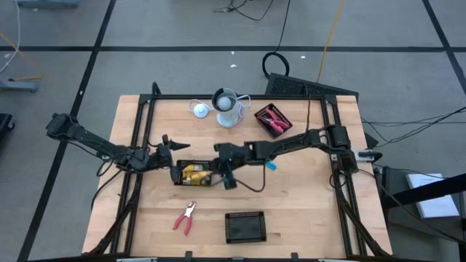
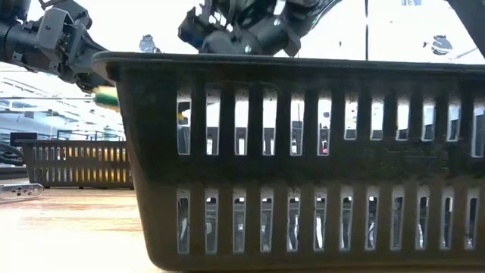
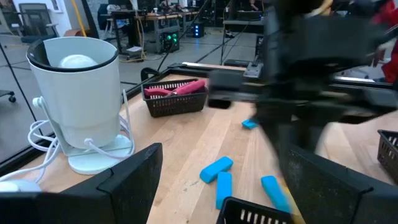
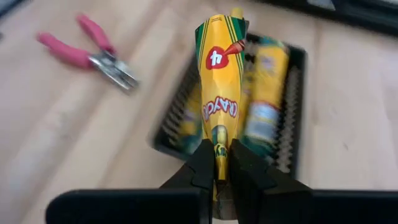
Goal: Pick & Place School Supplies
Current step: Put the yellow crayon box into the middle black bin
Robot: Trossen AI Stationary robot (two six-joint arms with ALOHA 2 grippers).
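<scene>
My right gripper [image 4: 217, 163] [image 1: 227, 175] is shut on a yellow-and-green crayon pack [image 4: 219, 81], over the black mesh tray [image 1: 193, 175] [image 4: 292, 118] that holds more yellow packs. My left gripper [image 3: 224, 186] [image 1: 175, 149] hovers open just left of that tray and touches nothing. Red-handled pliers [image 1: 186, 217] [image 4: 87, 53] lie flat on the table near the tray. Light-blue pieces [image 3: 217, 171] lie on the wood, one [image 1: 271, 165] beside the right arm. My right gripper pinches the crayon pack by its end [image 4: 217, 149] between the two fingers [image 4: 202, 163]. The fingers slant downward from the table's right side and lie along the pack. The pack sticks out beyond the fingertips, lifted clear above the tray.
A second tray [image 1: 273, 120] [image 3: 176, 99] with red pliers stands at the far side, by the pale cup [image 1: 227, 108] [image 3: 78, 93] and white disc [image 1: 200, 109]. An empty black tray [image 1: 245, 227] [image 2: 303, 159] sits near the front edge. My right arm fills much of the left wrist view.
</scene>
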